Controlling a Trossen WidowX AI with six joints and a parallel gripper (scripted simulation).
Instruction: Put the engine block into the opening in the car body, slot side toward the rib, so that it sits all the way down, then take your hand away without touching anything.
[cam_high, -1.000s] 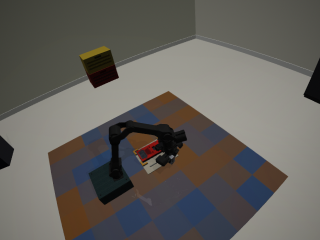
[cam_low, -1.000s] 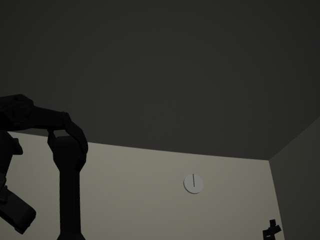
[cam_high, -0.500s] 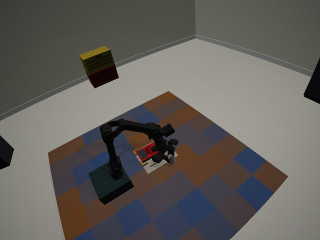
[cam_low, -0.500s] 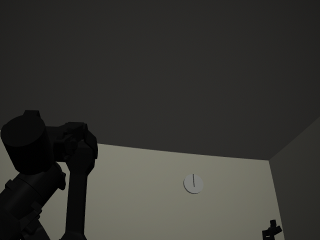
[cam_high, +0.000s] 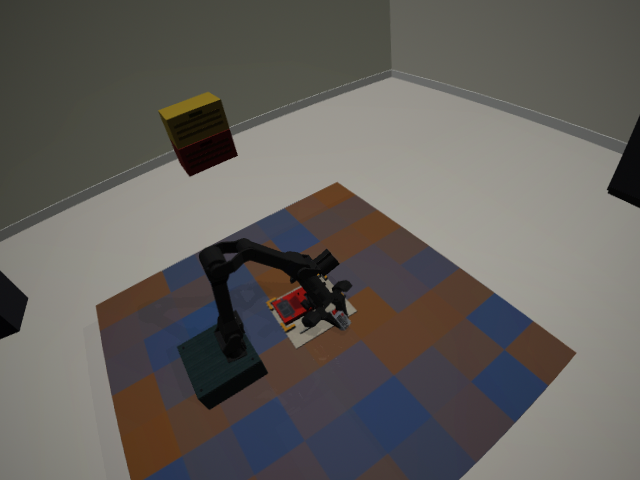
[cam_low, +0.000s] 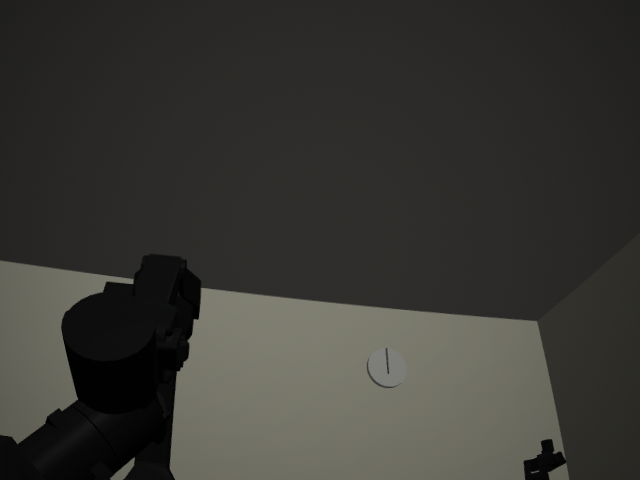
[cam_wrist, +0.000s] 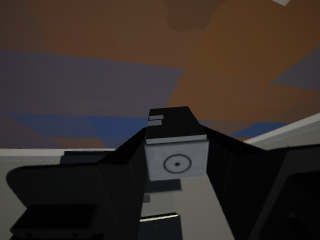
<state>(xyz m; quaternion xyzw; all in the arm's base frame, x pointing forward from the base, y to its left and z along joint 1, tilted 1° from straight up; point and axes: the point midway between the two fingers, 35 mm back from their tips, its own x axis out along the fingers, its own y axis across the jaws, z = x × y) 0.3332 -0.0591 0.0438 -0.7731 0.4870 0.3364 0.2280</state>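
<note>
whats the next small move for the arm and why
Probably swing the gripper back over the red car body and tip it downward, keeping its grip: the engine block is between the fingers but out past the car body, and the wrist view looks out toward the floor's far edge, with no car body in sight.
</note>
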